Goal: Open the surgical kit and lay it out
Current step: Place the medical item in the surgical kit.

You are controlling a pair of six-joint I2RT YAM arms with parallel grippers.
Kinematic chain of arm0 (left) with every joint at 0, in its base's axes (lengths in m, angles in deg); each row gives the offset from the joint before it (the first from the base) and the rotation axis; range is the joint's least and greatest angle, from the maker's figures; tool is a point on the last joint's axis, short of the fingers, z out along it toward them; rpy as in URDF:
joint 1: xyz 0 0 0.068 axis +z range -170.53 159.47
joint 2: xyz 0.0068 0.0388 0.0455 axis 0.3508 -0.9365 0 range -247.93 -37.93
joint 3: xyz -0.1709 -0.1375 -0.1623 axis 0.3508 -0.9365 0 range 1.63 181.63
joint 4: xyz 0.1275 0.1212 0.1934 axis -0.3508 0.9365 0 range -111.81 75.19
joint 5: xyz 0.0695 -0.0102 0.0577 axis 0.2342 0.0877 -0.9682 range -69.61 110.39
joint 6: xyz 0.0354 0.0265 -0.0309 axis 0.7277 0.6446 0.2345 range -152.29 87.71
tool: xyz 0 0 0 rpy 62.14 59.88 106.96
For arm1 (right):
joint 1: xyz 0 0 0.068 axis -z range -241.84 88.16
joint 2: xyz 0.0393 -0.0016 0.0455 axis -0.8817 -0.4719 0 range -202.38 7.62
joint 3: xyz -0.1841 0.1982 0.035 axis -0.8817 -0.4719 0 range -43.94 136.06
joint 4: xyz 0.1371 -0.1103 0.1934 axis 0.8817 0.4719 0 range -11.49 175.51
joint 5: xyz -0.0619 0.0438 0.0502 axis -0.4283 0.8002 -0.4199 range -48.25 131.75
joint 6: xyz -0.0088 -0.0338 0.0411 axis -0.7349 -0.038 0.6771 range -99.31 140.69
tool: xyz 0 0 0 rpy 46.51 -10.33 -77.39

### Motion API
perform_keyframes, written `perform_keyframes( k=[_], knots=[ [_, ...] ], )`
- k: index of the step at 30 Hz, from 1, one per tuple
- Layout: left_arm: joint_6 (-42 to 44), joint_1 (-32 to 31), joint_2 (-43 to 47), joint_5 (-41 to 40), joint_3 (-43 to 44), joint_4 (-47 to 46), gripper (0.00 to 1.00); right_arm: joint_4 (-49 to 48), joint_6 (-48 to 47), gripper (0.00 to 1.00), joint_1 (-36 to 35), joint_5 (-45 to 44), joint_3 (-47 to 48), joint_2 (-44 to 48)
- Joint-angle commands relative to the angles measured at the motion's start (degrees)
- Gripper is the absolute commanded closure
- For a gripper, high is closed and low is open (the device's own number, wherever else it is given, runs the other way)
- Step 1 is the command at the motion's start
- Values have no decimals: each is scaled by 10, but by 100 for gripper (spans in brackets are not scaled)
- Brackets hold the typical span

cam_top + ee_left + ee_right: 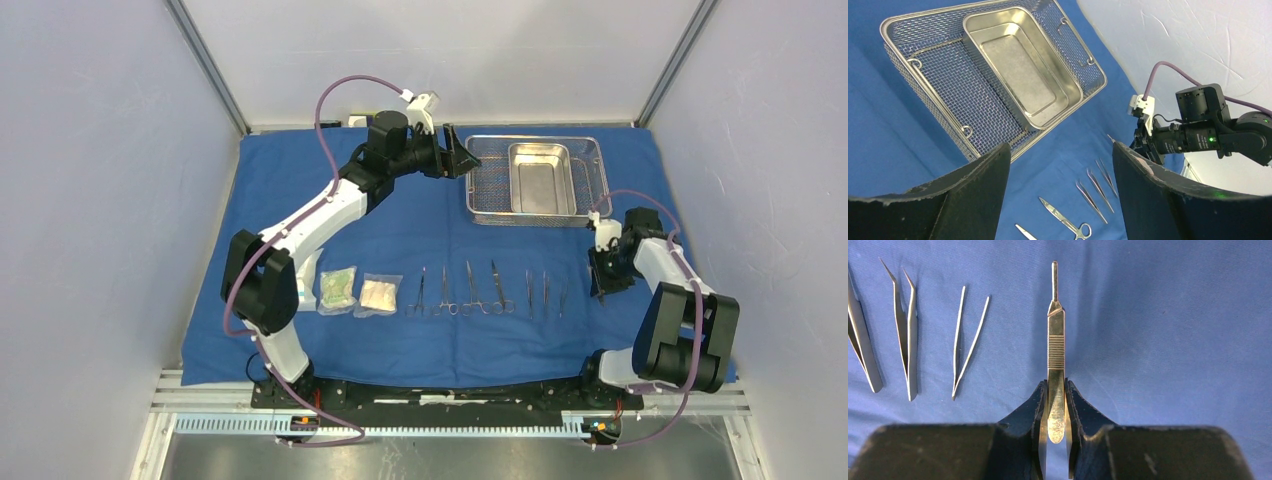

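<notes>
1. While the left arm stretches across to the far side of the table, the left gripper (1060, 146) hangs with its jaws spread wide and nothing between them, just beside the left end of the mesh tray (488, 185).
2. That tray sits at the far right of the blue cloth wrap (420, 240), which lies opened flat; the inner pan (541, 180) rests inside the tray, toward its right side.
3. The right gripper (1055, 385) pinches the flat end of a scalpel handle (1056, 350), low over the cloth; I cannot tell whether it touches.
4. Just left of that handle lie the tweezers (968, 340), and beyond them the ring-handled instruments (470, 290), all side by side in one row near the front.
5. Two clear packets (338, 290) lie at the row's left end, beside the left arm.
</notes>
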Motion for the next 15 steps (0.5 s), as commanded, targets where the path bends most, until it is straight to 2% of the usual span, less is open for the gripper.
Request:
perform_keyframes(
  k=[1, 15],
  knots=[
    [-2, 3, -3, 9, 28, -26, 20, 4, 19, 89, 7, -7, 29, -15],
    [5, 7, 6, 10, 23, -26, 20, -12, 45, 88, 16, -13, 19, -35]
  ],
)
